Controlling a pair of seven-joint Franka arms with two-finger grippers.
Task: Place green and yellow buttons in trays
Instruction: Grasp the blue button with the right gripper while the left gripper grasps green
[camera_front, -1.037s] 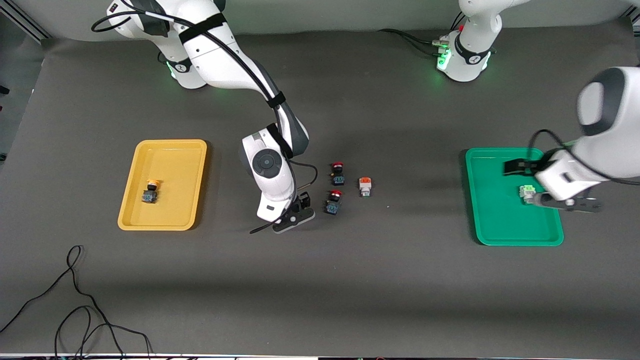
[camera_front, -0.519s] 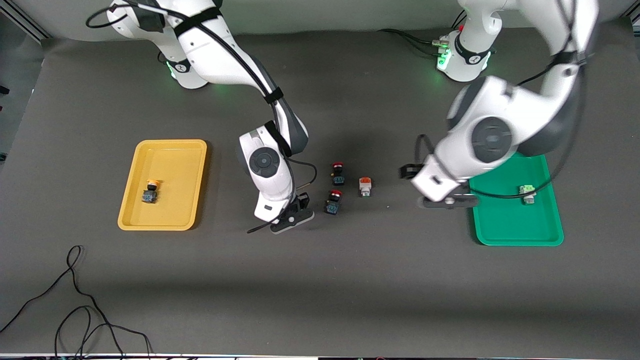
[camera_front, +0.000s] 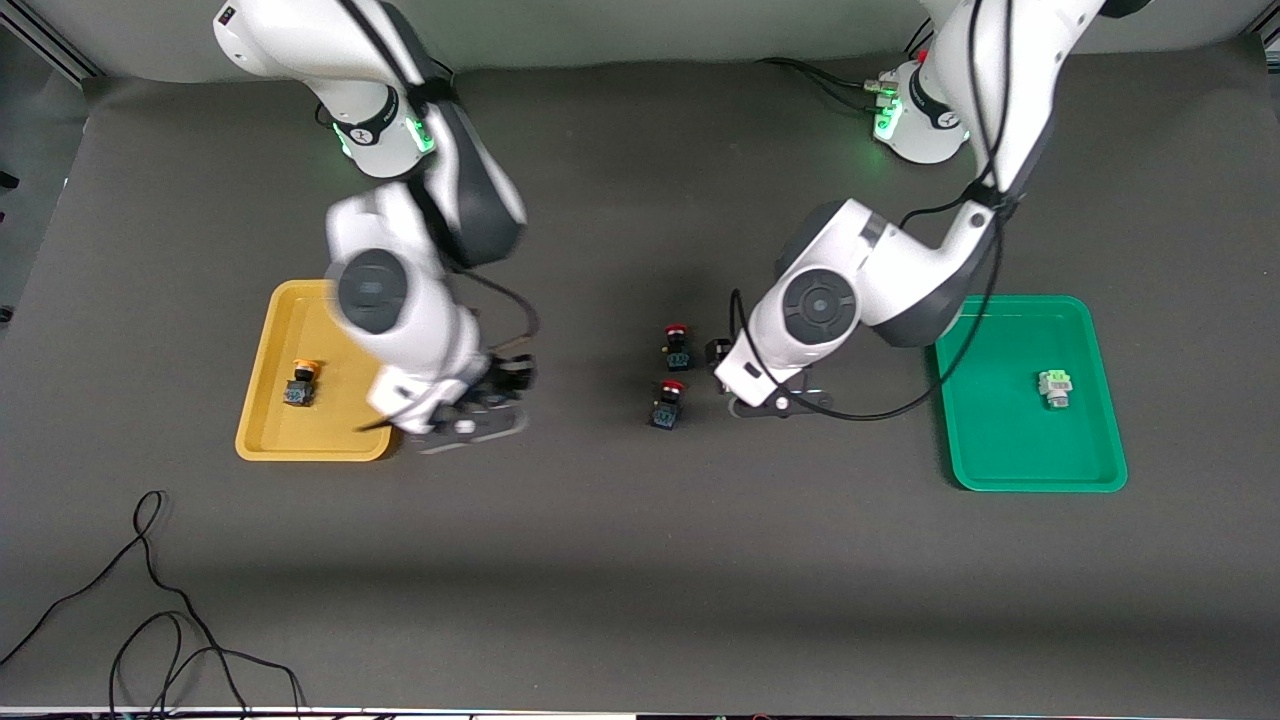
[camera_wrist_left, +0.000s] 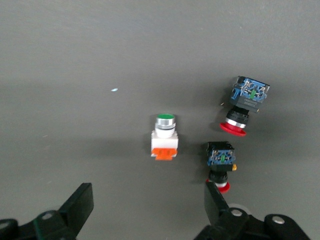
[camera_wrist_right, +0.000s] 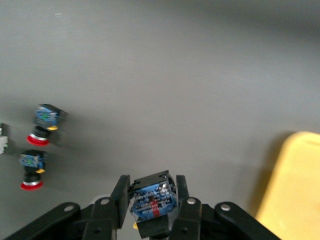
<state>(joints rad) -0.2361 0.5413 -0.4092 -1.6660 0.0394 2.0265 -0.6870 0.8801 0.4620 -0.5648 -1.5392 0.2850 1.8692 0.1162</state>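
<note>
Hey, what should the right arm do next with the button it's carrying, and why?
Probably carry on over the yellow tray and lower. The right claw is shut on a blue-bodied button beside the tray's edge, where one yellow button already lies.

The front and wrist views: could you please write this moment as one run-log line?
right gripper: shut on blue-bodied button, beside yellow tray | left gripper: open over green-capped white button | green tray: holds light-green button
</note>
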